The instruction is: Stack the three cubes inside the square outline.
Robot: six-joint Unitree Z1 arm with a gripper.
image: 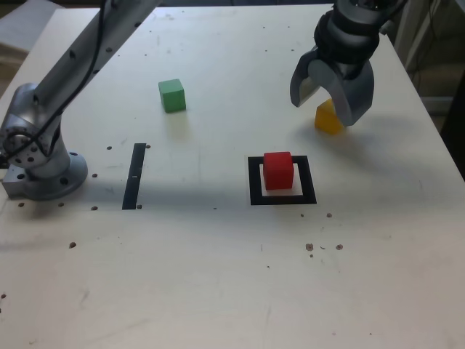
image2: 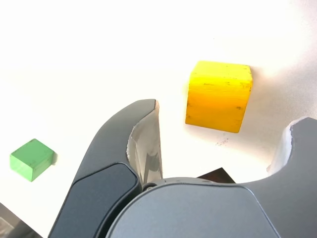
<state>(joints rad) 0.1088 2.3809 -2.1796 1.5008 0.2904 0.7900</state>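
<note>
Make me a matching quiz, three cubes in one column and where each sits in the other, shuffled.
Things:
1. red cube
2. yellow cube
3. green cube

Places:
A. alone on the table toward the exterior view's left
B. inside the square outline
C. on the table under the open claw, not gripped

Pairs: 1-B, 2-C, 3-A

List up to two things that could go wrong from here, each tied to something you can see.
1. The open tool sits over the yellow block, which looks turned relative to the jaws; closing may twist or push it away.
2. The red block sits toward the back of the square outline; a clumsy placement could nudge it.
</note>
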